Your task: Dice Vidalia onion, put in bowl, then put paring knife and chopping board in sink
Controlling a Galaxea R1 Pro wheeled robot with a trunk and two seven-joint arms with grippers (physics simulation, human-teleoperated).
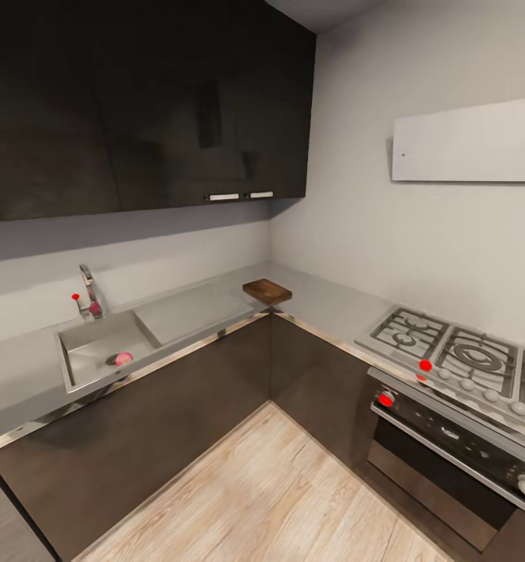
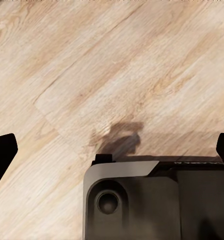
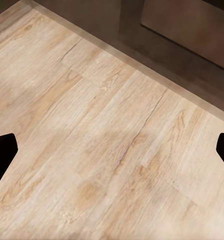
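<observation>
The sink (image 1: 98,337) is set into the grey countertop (image 1: 328,303) at the left of the head view. A small pinkish onion (image 1: 124,358) lies in the basin beside the dark drain. The chrome tap (image 1: 89,293) with its red knob stands behind the basin. A dark-brown chopping board (image 1: 267,291) rests on the countertop in the corner, right of the drainboard. The paring knife and the bowl are out of view. My left gripper (image 2: 112,152) hangs open over the wooden floor, above the robot's dark base. My right gripper (image 3: 112,152) is open too, over the floor near the cabinet foot.
A gas hob (image 1: 457,355) and oven (image 1: 449,445) with red knobs stand along the right wall. Dark wall cabinets (image 1: 137,101) hang above the sink. Dark base cabinets (image 1: 176,414) run under the L-shaped counter. Light wooden floor (image 1: 270,499) lies between me and the counter.
</observation>
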